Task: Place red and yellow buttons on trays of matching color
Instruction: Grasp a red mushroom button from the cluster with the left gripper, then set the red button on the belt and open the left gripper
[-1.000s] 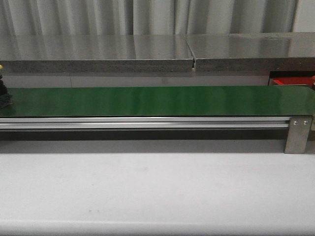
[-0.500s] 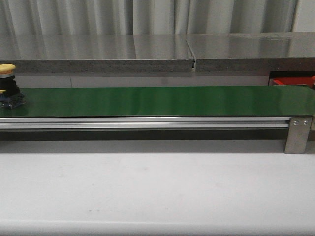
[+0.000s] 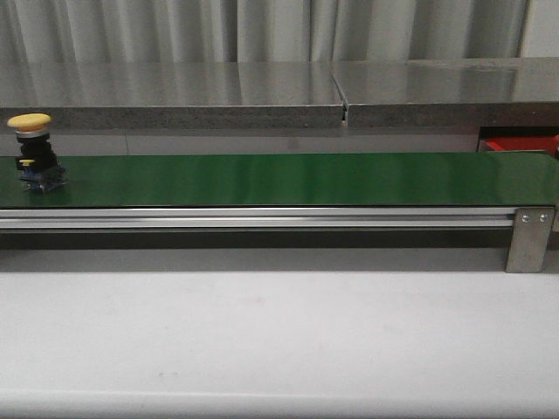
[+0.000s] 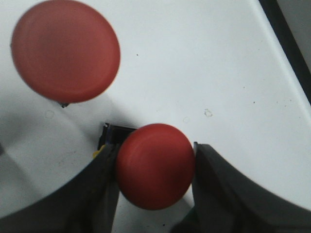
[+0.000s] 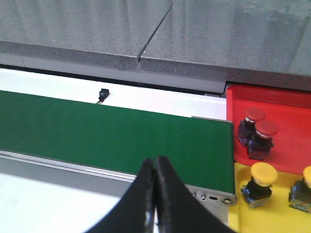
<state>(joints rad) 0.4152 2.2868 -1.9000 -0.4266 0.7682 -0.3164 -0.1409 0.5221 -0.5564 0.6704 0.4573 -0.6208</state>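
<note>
A yellow button stands upright at the far left of the green belt. In the left wrist view my left gripper is shut on a red button over a white surface, with one finger on each side of its cap. A second red button stands free close by. My right gripper is shut and empty, hovering above the belt's near rail. Beyond the belt's end, the red tray holds two red buttons. The yellow tray holds two yellow buttons.
A grey stone ledge runs behind the belt. An aluminium rail with an end bracket fronts the belt, and the white tabletop lies before it. A small black sensor sits behind the belt.
The yellow button has ridden rightward along the belt, from barely showing at the left edge to fully in view. Neither arm appears in the front view.
</note>
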